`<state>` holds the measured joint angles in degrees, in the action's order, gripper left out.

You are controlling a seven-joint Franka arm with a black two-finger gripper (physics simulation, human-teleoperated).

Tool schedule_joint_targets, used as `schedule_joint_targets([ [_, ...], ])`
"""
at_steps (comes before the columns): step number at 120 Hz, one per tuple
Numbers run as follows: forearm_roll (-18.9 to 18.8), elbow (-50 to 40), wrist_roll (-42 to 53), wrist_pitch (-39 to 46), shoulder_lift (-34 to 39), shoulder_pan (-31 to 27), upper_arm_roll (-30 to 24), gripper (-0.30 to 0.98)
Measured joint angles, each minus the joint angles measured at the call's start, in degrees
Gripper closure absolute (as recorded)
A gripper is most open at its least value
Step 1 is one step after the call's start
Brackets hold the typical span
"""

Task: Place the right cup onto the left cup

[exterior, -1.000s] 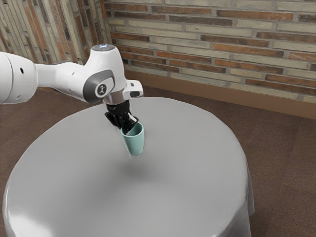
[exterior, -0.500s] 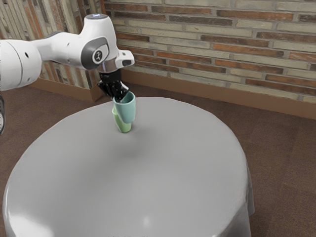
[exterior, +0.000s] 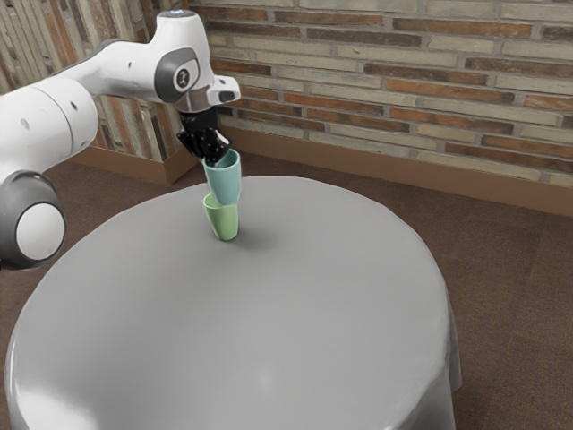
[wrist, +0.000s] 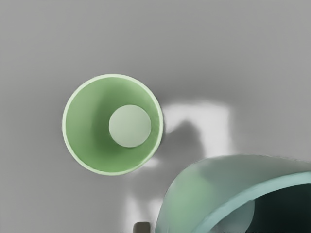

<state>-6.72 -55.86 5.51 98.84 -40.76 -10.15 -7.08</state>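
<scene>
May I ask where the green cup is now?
In the exterior view, the green cup stands on the far side of the table, partly behind the teal cup.

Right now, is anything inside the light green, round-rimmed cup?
The green cup is empty: seen from above, its inside walls and pale bottom are bare.

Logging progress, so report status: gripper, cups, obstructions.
Gripper shut on teal cup, held aloft. Green cup upright, empty, teal not yet in it. Nothing seen in the way.
</scene>
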Motion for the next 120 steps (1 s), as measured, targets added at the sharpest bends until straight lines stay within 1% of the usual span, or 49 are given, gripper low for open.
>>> schedule_joint_targets([
  [21,-1.30,4.82,1.82,-1.78,-3.38,-0.77,-1.05,0.78],
  [76,-2.46,5.44,5.05,-2.62,-3.51,-3.53,-1.00,0.78],
  [104,-3.99,14.82,6.34,-4.84,-7.91,-3.18,-1.43,0.78],
  [120,-4.44,16.48,6.94,-5.73,-9.20,-2.71,-1.47,0.78],
])
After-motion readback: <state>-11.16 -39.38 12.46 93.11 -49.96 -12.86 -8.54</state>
